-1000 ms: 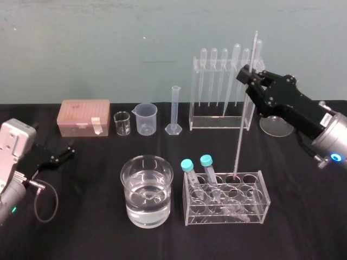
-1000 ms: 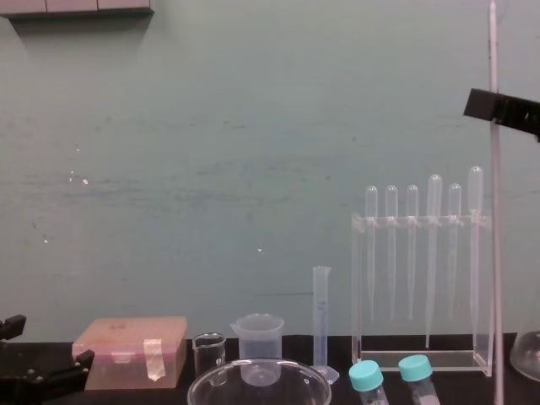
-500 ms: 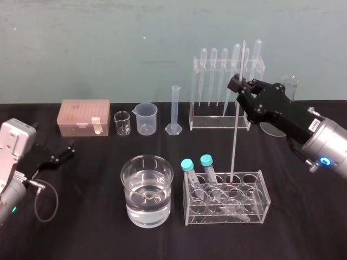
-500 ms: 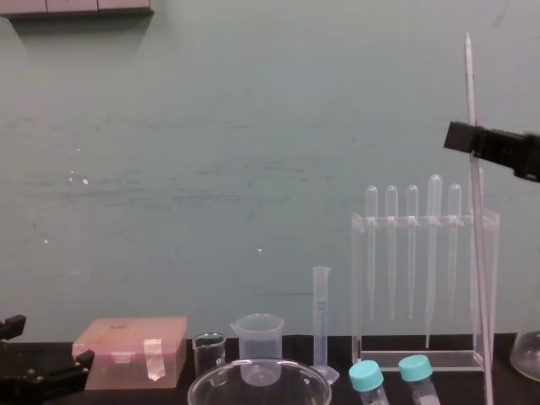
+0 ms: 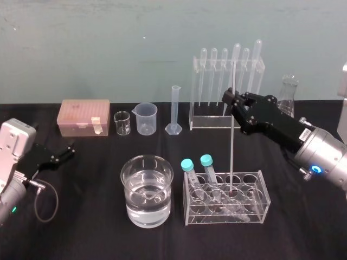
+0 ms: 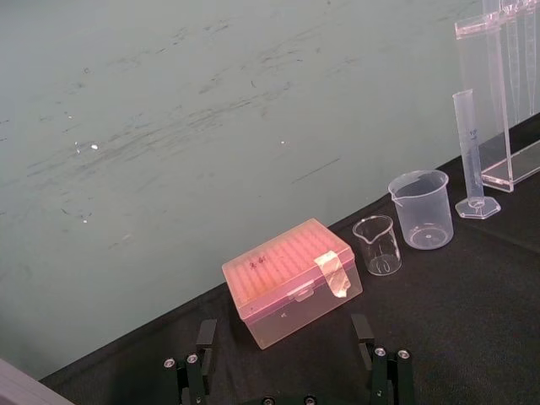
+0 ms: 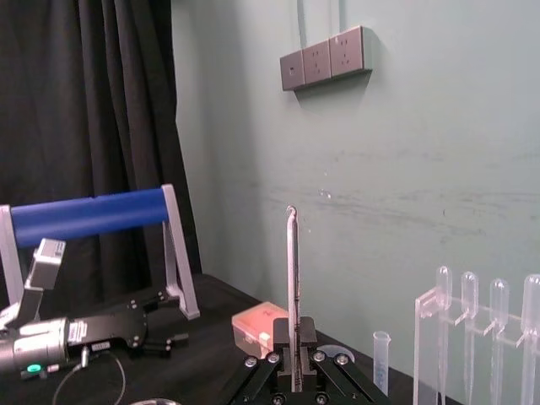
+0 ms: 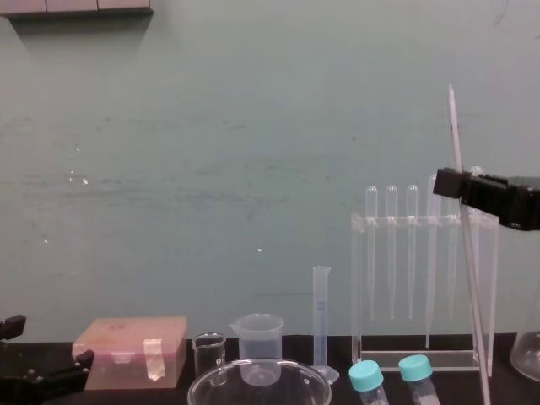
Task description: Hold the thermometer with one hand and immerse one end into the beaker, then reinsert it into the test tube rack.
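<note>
The thermometer (image 5: 231, 151), a long thin whitish rod, stands nearly upright with its reddish tip down in a back-row hole of the low clear test tube rack (image 5: 225, 215). My right gripper (image 5: 232, 101) is shut on the rod's upper part; the right wrist view shows the thermometer (image 7: 292, 278) clamped between the fingers (image 7: 282, 361). Seen from the chest, the thermometer (image 8: 466, 261) leans slightly under the right gripper (image 8: 451, 186). The beaker (image 5: 147, 165), wide and part full of water, sits left of the rack. My left gripper (image 5: 68, 149) rests open at the far left.
Two blue-capped tubes (image 5: 196, 173) lean in the rack's left end. Along the back stand a pink box (image 5: 84, 117), a tiny glass beaker (image 5: 122, 123), a plastic spouted beaker (image 5: 146, 118), a graduated cylinder (image 5: 175, 111), a tall pipette stand (image 5: 222, 122) and a flask (image 5: 288, 95).
My right gripper has come down and leftward with the thermometer. The rod now stands lower and straighter, its tip deeper in the low rack. The left arm has not moved.
</note>
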Controlling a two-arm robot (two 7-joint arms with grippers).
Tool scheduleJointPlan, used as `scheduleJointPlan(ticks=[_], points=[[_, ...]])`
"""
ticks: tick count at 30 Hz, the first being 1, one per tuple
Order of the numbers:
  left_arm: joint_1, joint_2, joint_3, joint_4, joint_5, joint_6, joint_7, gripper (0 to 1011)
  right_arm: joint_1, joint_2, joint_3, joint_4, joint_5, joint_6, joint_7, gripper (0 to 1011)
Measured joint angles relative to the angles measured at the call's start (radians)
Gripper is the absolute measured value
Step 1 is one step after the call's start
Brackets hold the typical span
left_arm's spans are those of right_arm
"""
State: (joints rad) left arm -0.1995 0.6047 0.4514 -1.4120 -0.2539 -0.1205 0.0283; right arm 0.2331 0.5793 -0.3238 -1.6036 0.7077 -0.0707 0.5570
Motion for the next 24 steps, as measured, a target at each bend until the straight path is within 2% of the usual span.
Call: scheduleJointPlan(ticks=[9, 24], points=[[0.000, 0.000, 0.000, 0.000, 0.000, 0.000, 0.000, 1008, -0.002, -0.003, -0.008, 0.014, -0.028, -0.002, 0.003, 56], [0.000, 0.000, 0.000, 0.000, 0.000, 0.000, 0.000, 1008, -0.008, -0.006, -0.013, 0.020, -0.045, -0.002, 0.011, 56]])
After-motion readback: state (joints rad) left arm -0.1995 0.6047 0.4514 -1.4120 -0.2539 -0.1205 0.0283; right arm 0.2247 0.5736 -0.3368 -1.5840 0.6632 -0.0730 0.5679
